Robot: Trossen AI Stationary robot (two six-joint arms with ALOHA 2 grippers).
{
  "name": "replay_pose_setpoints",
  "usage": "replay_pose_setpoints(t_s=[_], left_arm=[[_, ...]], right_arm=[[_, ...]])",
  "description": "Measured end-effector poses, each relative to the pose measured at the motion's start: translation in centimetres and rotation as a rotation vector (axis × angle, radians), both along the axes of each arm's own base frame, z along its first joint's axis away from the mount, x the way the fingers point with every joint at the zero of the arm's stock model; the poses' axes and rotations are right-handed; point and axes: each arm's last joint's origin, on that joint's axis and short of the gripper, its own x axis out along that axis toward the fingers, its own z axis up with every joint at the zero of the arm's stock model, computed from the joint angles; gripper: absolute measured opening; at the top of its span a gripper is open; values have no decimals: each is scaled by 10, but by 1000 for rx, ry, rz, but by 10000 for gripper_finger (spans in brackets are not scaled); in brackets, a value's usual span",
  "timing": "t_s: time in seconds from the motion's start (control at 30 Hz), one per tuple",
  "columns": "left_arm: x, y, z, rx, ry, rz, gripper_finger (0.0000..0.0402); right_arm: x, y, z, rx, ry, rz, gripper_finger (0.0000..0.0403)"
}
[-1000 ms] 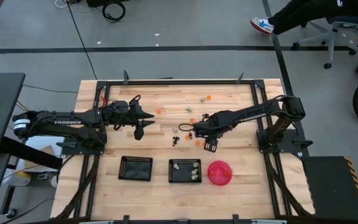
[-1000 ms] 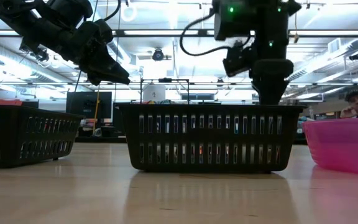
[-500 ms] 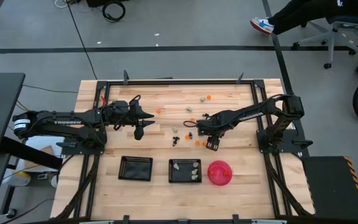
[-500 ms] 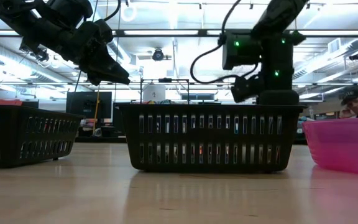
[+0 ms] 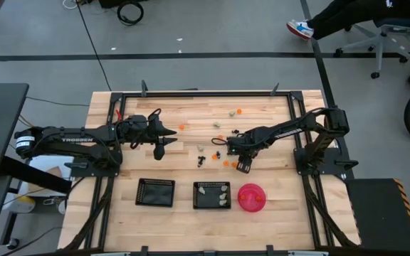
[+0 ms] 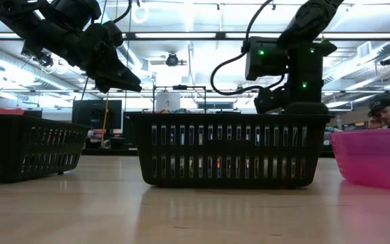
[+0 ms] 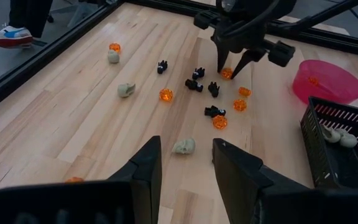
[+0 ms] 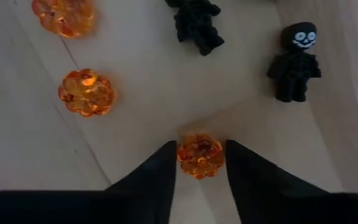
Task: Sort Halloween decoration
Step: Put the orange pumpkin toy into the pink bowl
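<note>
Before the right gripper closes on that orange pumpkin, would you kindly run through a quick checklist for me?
1. Right gripper open: ok.
2. Orange pumpkin sits between its fingers: ok.
3. Neighbouring pumpkin and black skeleton outside the fingers: ok.
4. Fingertips down at the table: cannot tell.
5. Pink bowl unobstructed: ok.
6. Left gripper open, hovering apart from the pile: ok.

"TROSSEN" in white on the left arm (image 5: 70, 139).
</note>
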Motion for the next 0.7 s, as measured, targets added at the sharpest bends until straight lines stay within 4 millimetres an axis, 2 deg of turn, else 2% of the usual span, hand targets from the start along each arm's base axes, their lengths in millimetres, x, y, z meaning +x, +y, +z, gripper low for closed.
replay_pose_setpoints(t_s=[0.17, 0.37, 0.53, 0.7], left_arm=[[0, 0, 0, 0, 0, 0, 116], [0, 0, 0, 0, 0, 0, 116], [0, 0, 0, 0, 0, 0, 116], [0, 0, 0, 0, 0, 0, 116]], right_arm=[[1, 0, 0, -1, -13, -1, 90], [5, 1, 6, 8, 11, 3, 97], [14, 4, 27, 23, 25, 19, 104], [23, 10, 49, 145, 19, 19, 104]])
